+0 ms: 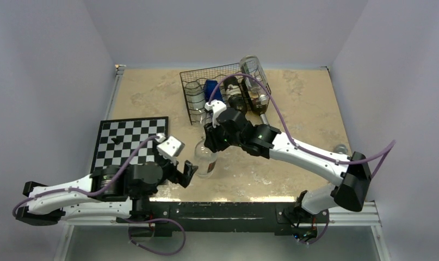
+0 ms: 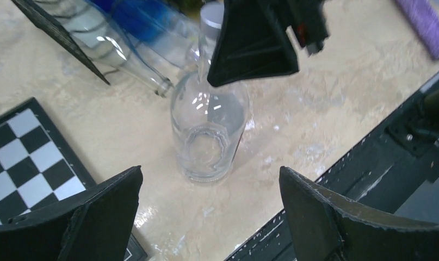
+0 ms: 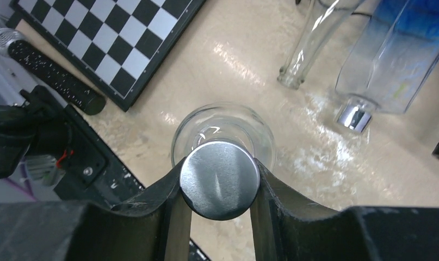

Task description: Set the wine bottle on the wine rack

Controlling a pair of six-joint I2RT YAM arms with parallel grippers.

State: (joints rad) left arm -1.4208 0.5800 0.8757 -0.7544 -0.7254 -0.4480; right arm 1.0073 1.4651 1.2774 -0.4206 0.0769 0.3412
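Observation:
The wine bottle (image 1: 206,159) is clear glass with a silver cap (image 3: 220,179). It stands upright on the beige tabletop in front of the wine rack (image 1: 198,73), a black wire box at the back centre. My right gripper (image 1: 210,142) comes from above and is shut on the bottle's capped neck, with a finger pressed on each side of the cap in the right wrist view (image 3: 220,175). My left gripper (image 1: 189,173) is held high just left of the bottle with its jaws wide open. Between them, the left wrist view (image 2: 210,171) shows the bottle's body (image 2: 209,128) a little ahead, untouched.
The rack holds a clear bottle (image 1: 195,95), a blue bottle (image 1: 212,89) and a dark one (image 1: 236,95), necks pointing forward; a large clear bottle (image 1: 255,73) leans on its right side. A chessboard (image 1: 131,142) lies left of the bottle. The black base rail (image 1: 228,209) runs along the near edge.

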